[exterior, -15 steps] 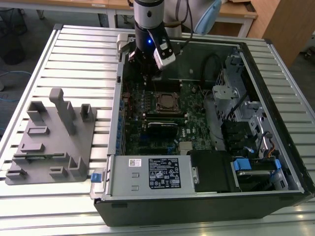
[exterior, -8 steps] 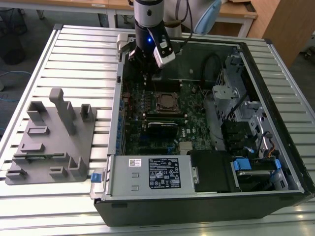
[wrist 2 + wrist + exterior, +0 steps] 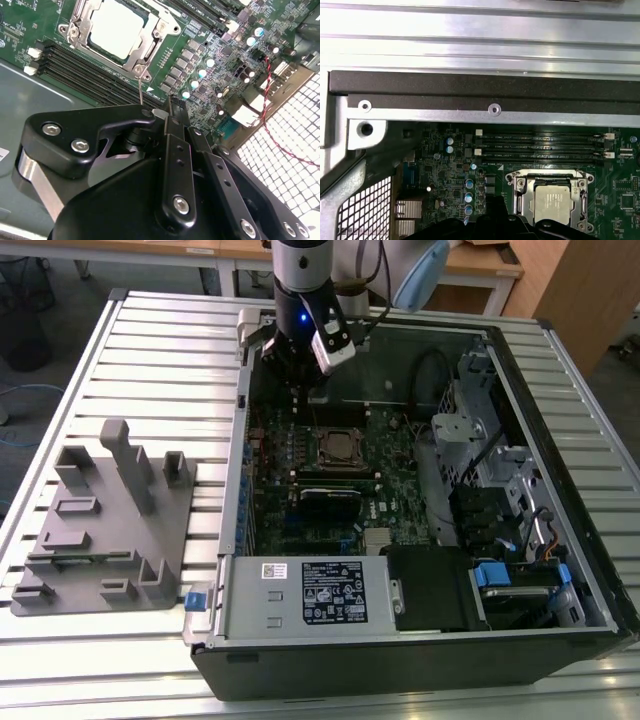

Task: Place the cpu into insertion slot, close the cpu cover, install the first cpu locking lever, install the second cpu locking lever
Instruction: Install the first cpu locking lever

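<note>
Cpu [image 3: 117, 27] lies under the lowered cpu cover [image 3: 146, 47]. Gripper [image 3: 171, 107] pressed together (nothing evidently pinched), just beside the raised locking lever [image 3: 141, 89]; a glancing push could bend it.

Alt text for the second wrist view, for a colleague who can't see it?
The cpu lies in the insertion slot, the cpu cover framing it. A thin locking lever juts from the socket's corner toward the black hand in the foreground.
</note>
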{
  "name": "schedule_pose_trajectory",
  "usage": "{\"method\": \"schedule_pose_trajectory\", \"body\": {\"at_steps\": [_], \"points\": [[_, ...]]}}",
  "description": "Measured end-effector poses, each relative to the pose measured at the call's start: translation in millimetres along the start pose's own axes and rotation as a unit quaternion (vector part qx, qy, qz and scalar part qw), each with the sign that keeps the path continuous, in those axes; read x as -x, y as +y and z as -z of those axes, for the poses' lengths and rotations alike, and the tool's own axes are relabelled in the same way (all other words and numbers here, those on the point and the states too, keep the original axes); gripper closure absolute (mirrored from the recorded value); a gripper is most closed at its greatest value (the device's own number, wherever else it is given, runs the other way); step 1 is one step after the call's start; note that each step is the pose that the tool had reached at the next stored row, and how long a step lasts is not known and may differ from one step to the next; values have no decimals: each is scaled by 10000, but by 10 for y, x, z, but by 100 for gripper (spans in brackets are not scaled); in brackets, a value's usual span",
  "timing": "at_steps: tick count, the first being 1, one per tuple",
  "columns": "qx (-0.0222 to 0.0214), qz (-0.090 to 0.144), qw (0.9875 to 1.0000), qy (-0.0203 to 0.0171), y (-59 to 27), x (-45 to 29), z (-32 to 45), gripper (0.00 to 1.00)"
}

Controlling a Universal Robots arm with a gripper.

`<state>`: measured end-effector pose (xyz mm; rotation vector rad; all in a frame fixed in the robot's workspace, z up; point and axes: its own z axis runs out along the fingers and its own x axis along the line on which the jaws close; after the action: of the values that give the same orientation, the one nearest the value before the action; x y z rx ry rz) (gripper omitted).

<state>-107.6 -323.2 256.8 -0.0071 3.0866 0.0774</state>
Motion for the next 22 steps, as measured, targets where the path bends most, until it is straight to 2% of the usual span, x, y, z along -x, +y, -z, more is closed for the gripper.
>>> {"method": "schedule_pose_trajectory", "body": {"at_steps": [1, 12, 13, 16, 17, 22], "points": [[0, 0, 10000, 0, 23, 0, -1, 89], [5, 0, 10000, -4, 36, -1, -2, 89], [18, 0, 10000, -10, 37, -1, -2, 89], [118, -4, 9999, -36, 38, -3, -2, 89], [139, -6, 9999, -40, 38, -4, -2, 89], [152, -6, 9999, -42, 41, -8, -6, 89]]}}
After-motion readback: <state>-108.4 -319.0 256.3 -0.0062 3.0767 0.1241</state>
